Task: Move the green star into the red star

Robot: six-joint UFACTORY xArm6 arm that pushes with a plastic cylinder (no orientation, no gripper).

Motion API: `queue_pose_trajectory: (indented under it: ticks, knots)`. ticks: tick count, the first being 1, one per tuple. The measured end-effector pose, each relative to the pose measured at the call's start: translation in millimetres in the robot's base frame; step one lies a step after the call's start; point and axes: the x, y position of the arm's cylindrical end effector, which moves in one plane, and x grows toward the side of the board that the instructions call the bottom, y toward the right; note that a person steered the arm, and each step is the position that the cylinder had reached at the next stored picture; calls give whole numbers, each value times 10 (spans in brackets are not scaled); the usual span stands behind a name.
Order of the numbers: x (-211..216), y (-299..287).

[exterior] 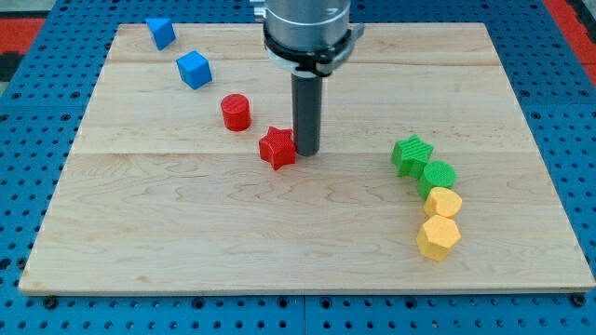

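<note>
Camera view: my tip (306, 151) touching red star (277, 147) on its view-right side. Green star (411, 154) well apart toward view's right of red star, untouched, heading chain of green and yellow blocks. No end effector fitted; rod only pushes.

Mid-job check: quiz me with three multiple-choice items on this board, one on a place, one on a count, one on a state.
1. Where is the green star?
A. the view's right, atop the green-yellow column
B. beside the blue cubes
C. the view's bottom left

2. How many yellow blocks are there?
A. one
B. two
C. four

3. How does my tip stand to the red star?
A. far off
B. close against its right side
C. resting on the green star

Answers:
1 A: it sits above the green cylinder.
2 B: the yellow heart and the yellow hexagon.
3 B: the rod ends right beside that star.
</note>
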Motion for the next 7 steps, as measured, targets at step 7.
queue_pose_trajectory:
  ticks: [7]
  knots:
    - [1209, 1362]
